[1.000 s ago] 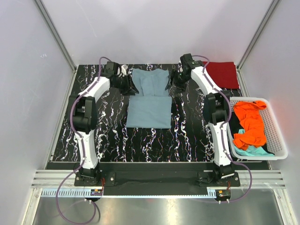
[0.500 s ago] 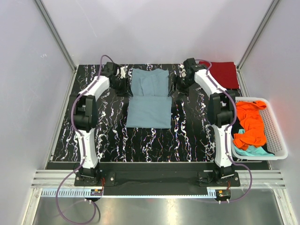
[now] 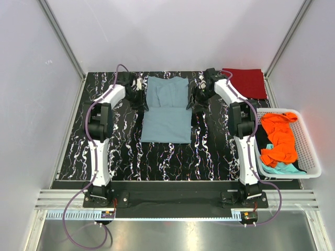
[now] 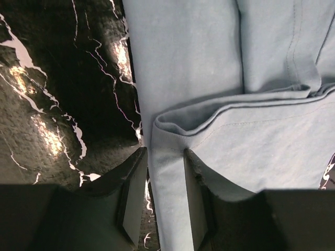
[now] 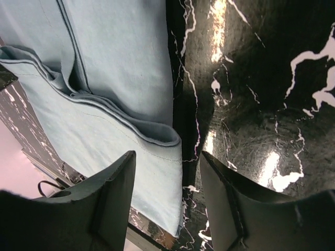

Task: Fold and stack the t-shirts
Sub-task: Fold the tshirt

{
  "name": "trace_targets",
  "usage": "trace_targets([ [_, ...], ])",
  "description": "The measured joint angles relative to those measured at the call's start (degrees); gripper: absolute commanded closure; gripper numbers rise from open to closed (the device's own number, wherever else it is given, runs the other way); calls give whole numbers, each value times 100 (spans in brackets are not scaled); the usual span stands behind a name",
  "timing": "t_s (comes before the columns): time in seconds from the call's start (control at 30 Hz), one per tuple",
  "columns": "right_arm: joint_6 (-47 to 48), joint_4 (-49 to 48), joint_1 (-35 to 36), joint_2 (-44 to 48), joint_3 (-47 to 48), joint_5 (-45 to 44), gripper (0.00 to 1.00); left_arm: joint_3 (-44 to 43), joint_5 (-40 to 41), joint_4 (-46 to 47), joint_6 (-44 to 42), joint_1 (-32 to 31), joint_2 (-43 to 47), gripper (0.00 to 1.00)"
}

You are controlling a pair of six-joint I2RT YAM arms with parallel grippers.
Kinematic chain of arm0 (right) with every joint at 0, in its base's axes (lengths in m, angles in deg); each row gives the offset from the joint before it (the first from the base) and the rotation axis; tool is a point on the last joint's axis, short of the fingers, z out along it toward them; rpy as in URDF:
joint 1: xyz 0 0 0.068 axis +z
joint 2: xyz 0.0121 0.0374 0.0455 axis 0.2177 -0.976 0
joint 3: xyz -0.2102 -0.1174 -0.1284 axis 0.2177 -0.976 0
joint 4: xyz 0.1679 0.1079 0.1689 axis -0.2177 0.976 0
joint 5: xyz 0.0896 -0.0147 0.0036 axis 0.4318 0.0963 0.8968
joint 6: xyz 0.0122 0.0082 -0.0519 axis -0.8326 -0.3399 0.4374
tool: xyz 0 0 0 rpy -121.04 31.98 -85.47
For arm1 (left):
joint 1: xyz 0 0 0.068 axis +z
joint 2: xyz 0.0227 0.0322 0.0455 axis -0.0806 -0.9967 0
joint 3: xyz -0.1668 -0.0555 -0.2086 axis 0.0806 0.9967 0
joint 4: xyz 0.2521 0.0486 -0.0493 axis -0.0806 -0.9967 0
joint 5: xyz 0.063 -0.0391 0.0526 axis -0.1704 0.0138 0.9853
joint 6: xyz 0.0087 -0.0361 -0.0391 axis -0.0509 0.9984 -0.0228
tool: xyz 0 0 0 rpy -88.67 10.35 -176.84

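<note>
The grey-blue t-shirt (image 3: 166,110) is laid flat at the middle of the black marbled table (image 3: 209,151), and a folded ridge is seen running across it from side to side. Its left edge is straddled by the left gripper (image 4: 165,201), whose fingers are held a little apart; the cloth's edge lies in the narrow gap and is not pinched. Its right edge is met by the right gripper (image 5: 167,204), whose fingers are spread wide over the hem and the bare table, with nothing grasped. The dark red t-shirt (image 3: 247,82) is set folded at the far right corner. The orange t-shirt (image 3: 279,137) and the teal t-shirt (image 3: 282,168) are heaped in the white basket (image 3: 310,144) at the table's right edge.
</note>
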Motion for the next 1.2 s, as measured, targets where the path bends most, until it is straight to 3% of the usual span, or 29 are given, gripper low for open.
trace_targets([
  [0.2, -17, -4, 0, -138, 177, 105, 43, -157, -13, -37, 9, 20, -17, 74],
  [0.37, -66, 0, -2, -260, 321, 144, 58, -341, -46, -20, 39, 59, -103, 96],
  [0.6, -153, -2, -4, -356, 597, 216, 82, -352, -4, -52, 105, 177, -166, 100],
  [0.73, -216, 0, -9, -461, 826, 229, 87, -328, 208, -57, 107, 223, -160, 100],
  [0.87, -251, -9, -33, -647, 1034, 216, 84, -146, 435, -94, 138, 249, -28, 93],
  [0.9, -256, -4, -42, -678, 1040, 205, 76, -74, 474, -118, 153, 256, 50, 92],
  [0.93, -267, 15, -52, -708, 1040, 168, 59, 17, 496, -122, 179, 262, 153, 90],
  [1.03, -157, 313, -68, -756, 1158, -199, 47, 374, 389, -151, 313, 269, 621, 89],
  [1.2, 177, 796, -59, -498, 1386, -791, 44, 1377, -186, 81, 619, 177, 1725, 90],
])
